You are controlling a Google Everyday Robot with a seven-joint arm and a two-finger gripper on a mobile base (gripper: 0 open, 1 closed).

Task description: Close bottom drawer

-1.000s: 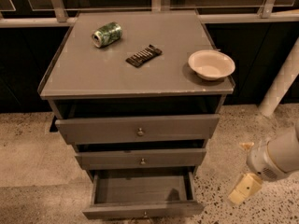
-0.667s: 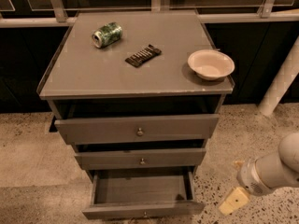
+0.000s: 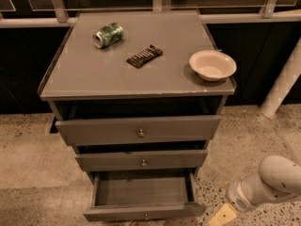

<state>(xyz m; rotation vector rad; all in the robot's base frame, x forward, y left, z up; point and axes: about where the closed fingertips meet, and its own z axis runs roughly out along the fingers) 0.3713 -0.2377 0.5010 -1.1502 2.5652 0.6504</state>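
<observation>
The bottom drawer of the grey cabinet stands pulled far out and its inside looks empty. Its slim front panel with a tiny round knob lies along the bottom edge of the view. My gripper is low at the bottom right, just right of the drawer's front right corner and apart from it. It is partly cut off by the frame edge. The white forearm runs up to the right behind it.
The top drawer and the middle drawer each stand slightly out. On the cabinet top lie a green can, a dark bar and a white bowl. A white pole stands at the right on the speckled floor.
My arm and gripper have moved down and to the left, closer to the bottom drawer's front right corner. The drawers and the things on top have not moved.
</observation>
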